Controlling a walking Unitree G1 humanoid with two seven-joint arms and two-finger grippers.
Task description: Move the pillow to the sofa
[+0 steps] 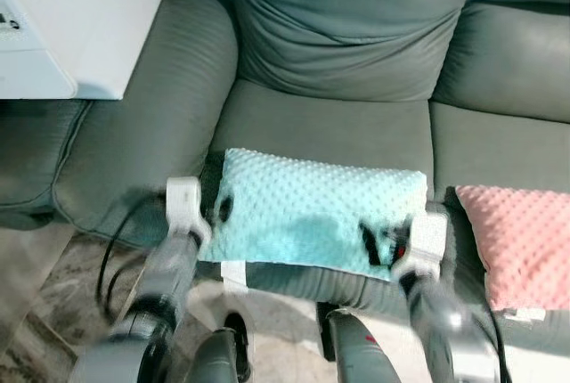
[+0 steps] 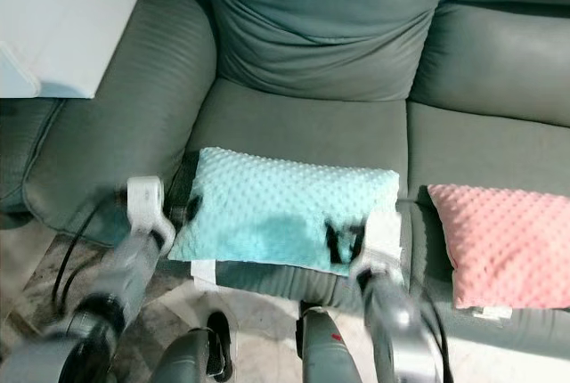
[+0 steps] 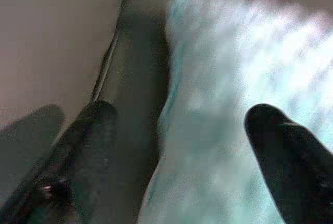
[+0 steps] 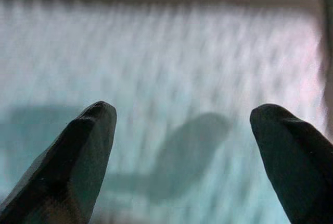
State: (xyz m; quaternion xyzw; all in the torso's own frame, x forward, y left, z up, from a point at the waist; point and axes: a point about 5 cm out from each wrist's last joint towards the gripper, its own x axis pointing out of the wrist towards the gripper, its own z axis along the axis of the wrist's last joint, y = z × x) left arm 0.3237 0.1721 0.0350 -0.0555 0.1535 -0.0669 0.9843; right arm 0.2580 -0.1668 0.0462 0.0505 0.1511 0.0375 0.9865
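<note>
Left eye view: blurred left gripper and right gripper, fingers spread, flank the mint pillow.

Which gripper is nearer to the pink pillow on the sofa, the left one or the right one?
Right. The right gripper is at the teal pillow's end beside the pink pillow; the left gripper is at the teal pillow's far end.

Head stereo looking down at sofa, wrist cameras close on pillow
</note>
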